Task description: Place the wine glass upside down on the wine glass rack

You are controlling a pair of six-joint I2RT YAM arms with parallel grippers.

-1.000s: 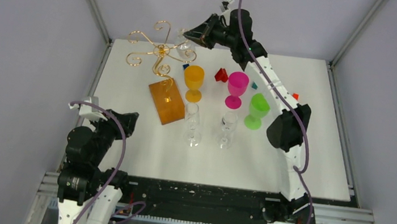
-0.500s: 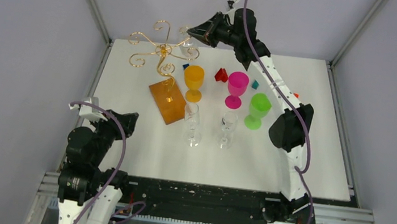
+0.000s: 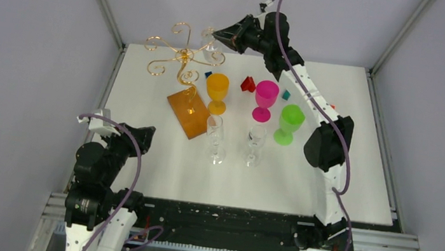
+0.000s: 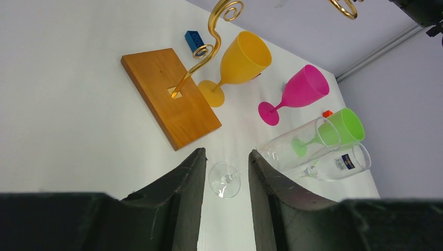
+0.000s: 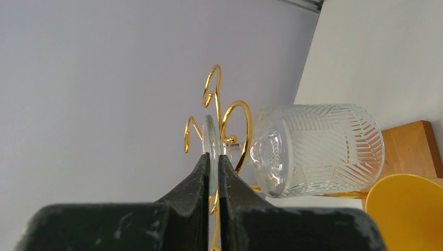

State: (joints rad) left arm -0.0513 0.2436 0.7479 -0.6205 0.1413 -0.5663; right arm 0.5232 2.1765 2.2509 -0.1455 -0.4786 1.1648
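Our right gripper [image 5: 213,159] is clamped tight on the thin foot of the wine glass [image 5: 318,150]. The disc's edge is pinched btw the two fingers [image 5: 196,178], w/ nothing else in the jaws. From the fingertips the stem and ribbed bowl run off to one side, toward the table [image 5: 376,47], so we read the glass as already inverted.

Just past the fingertips sit the gold scrolls of the wine glass rack [image 5: 236,121]. One curl loops right beside the stem, but we can't tell if the stem is inside the hook or only next to it. In the top view this grip hangs high at one of the rack's upper arms, w/ the wooden base [image 3: 186,113] below the gripper and back toward the arm mounts.

Progress, as we judge it: pick-up, flip and approach are done, and the glass is approx. at the hang point. Left to do: seat the foot on a scroll, let go, back out w/o snagging wire.

Well apart from that gripper, our left gripper [image 4: 224,166] sits well above the table, jaws part-open and empty. Beyond its tips stand a clear glass [image 4: 292,151], an orange glass [image 4: 243,57], etc.
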